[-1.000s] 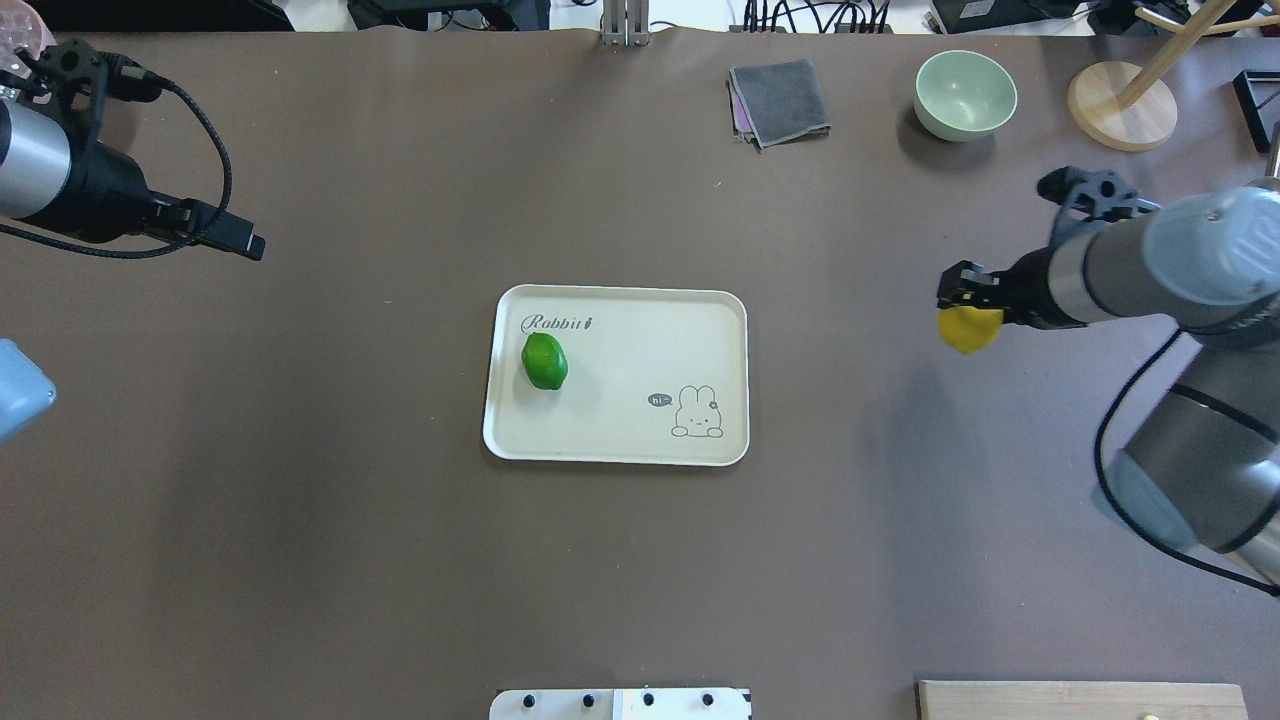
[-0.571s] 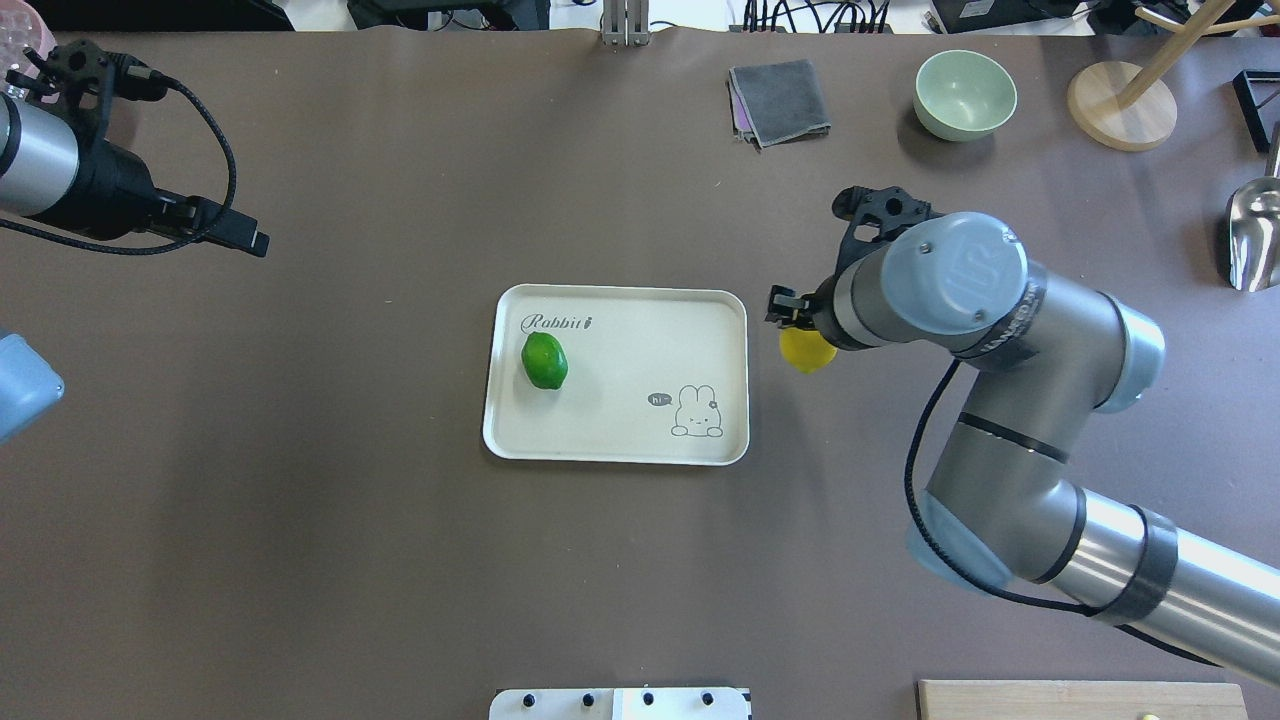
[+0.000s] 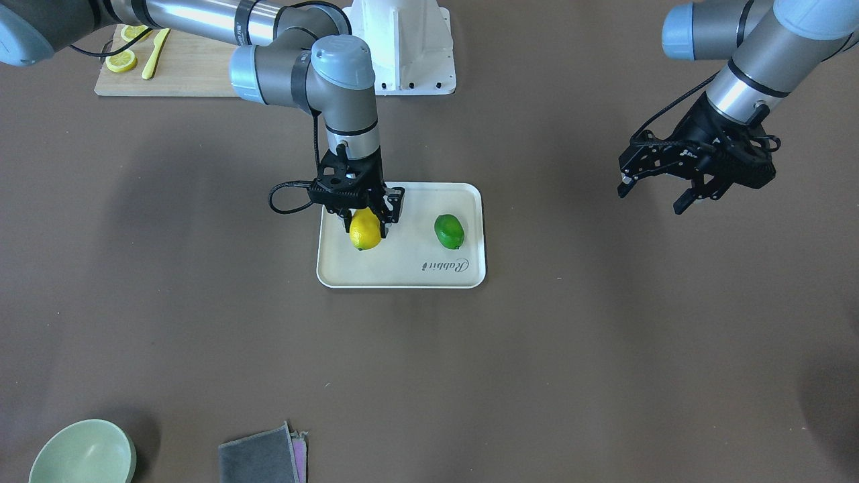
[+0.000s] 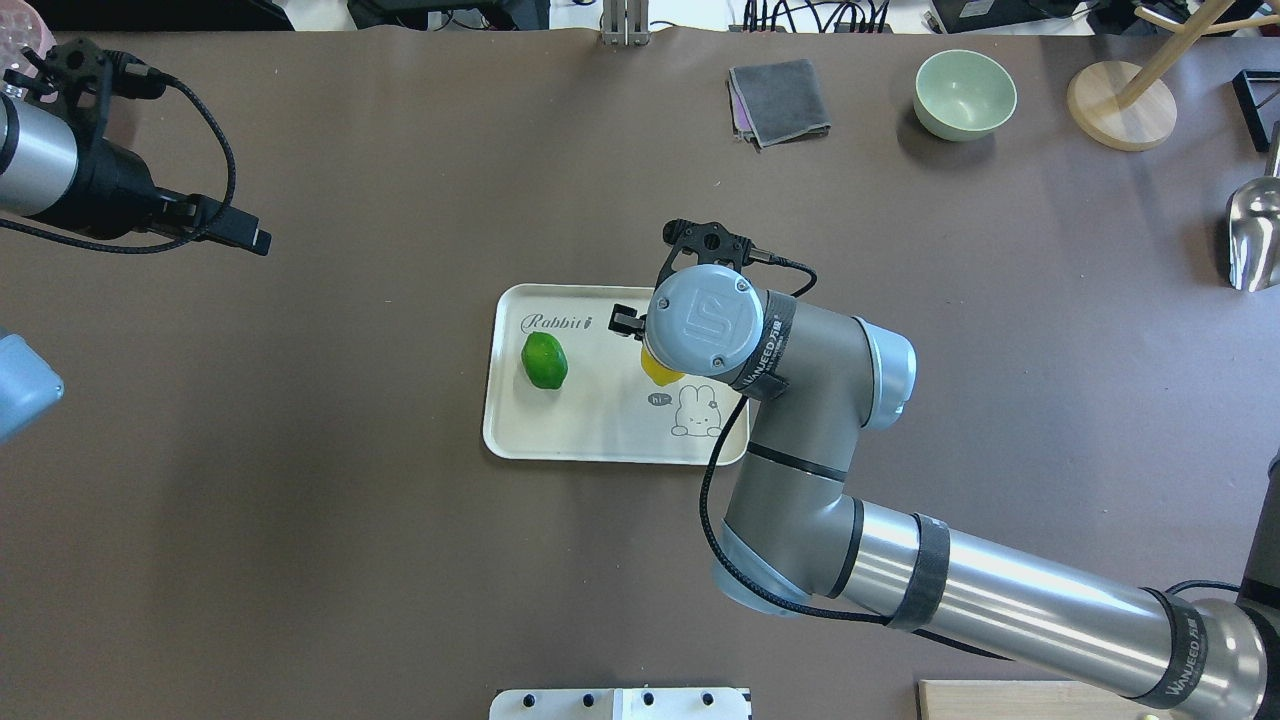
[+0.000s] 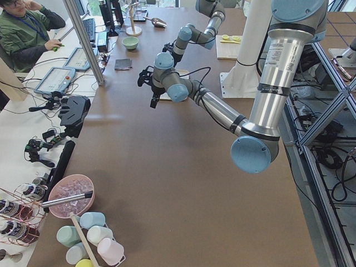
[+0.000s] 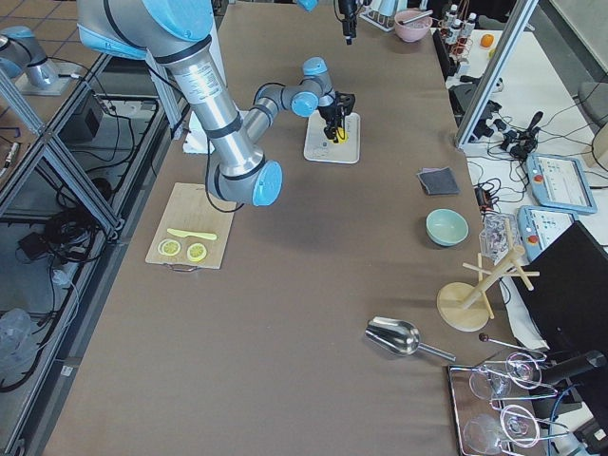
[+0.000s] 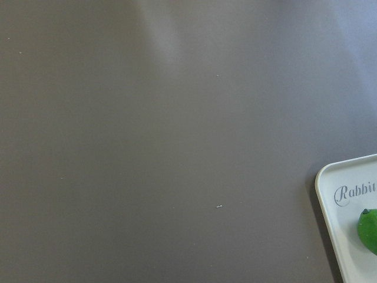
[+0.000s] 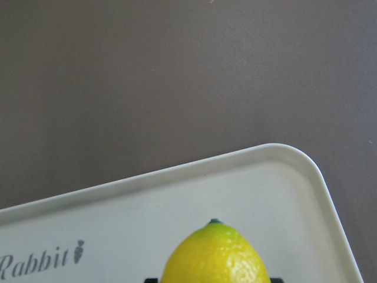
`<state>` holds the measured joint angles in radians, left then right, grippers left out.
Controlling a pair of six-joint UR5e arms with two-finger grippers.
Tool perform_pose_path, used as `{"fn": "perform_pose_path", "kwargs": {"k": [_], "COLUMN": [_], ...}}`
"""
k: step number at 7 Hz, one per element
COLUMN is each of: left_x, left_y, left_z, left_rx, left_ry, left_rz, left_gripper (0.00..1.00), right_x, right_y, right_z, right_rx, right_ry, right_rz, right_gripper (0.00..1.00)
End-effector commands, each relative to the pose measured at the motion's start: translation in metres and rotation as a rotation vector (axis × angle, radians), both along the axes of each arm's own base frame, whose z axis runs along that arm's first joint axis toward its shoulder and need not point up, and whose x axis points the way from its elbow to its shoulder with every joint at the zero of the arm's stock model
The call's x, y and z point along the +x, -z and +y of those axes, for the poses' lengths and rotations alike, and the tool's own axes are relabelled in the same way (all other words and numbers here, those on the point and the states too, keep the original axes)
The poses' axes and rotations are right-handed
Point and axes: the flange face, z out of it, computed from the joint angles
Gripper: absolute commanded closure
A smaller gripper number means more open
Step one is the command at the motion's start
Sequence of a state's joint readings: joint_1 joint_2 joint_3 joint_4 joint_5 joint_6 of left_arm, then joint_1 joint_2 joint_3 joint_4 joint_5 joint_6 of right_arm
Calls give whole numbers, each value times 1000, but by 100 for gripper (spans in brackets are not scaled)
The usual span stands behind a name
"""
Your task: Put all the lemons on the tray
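Task approx. half done, w/ the second half close. The green lemon [image 3: 449, 231] lies on the tray [image 3: 402, 272], free of any gripper, on the side w/ the "Rabbit" script. The yellow lemon [image 3: 365, 230] is over the tray's other half, by the rabbit drawing, but isn't released: it sits between the fingers of the right gripper [image 3: 366, 220], which points down at a slight tilt. What's left, as I judge it: set the yellow one down, let go, and lift clear w/o nudging either fruit. No other whole lemon shows on the table [image 3: 201, 335]. The lemon slices [image 3: 121, 62] on the cutting board [image 3: 194, 67] aren't part of the job.

Fingers: the right gripper's are closed to the yellow lemon's width, one each side, gripping its upper part, and the fruit's lower end pokes out below them. The right wrist view shows the fruit centred btw. them, w/ a tray corner beyond. I can't tell whether its underside touches the tray floor or hangs just above. The front view is too steep and the arm blocks the overhead.

The left gripper [image 3: 651, 200] is well apart from the tray, over bare table, fingers spread wide, holding nothing.
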<state>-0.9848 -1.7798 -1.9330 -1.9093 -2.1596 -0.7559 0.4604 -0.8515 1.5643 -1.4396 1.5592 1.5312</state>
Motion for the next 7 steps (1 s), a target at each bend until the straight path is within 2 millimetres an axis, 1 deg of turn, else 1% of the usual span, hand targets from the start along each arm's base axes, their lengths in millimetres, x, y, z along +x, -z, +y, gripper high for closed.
{"fn": "perform_pose_path", "kwargs": {"k": [1,2,3,4,5,6,7], "left_x": [-1,-2,-2,-6,-26,-50,-100], "left_y": [-2,-5,-7,-8,-20,-35,-46], "left_z": [2,2,1,-1,-7,-10,-25], "left_rx": [-2,-5,-8,-5,-15,36,34], "left_ry": [0,4,5,5,32,1,-45], "left_rz": [-1,-5,-10,-14,-31,-87,-166], "left_gripper": [2,2,2,2,2,1,1], "right_x": [21,55,99,155,224,298,376], "right_y": [8,24,40,35,6,-28,-70], "right_z": [-19,-28,-39,-53,-72,-96,-115], "right_rx": [2,-22,-16,-13,29,44,108], "right_ry": [-6,39,93,143,218,267,350], "right_rz": [12,27,44,81,103,105,142], "right_gripper": [0,0,0,0,0,0,0]}}
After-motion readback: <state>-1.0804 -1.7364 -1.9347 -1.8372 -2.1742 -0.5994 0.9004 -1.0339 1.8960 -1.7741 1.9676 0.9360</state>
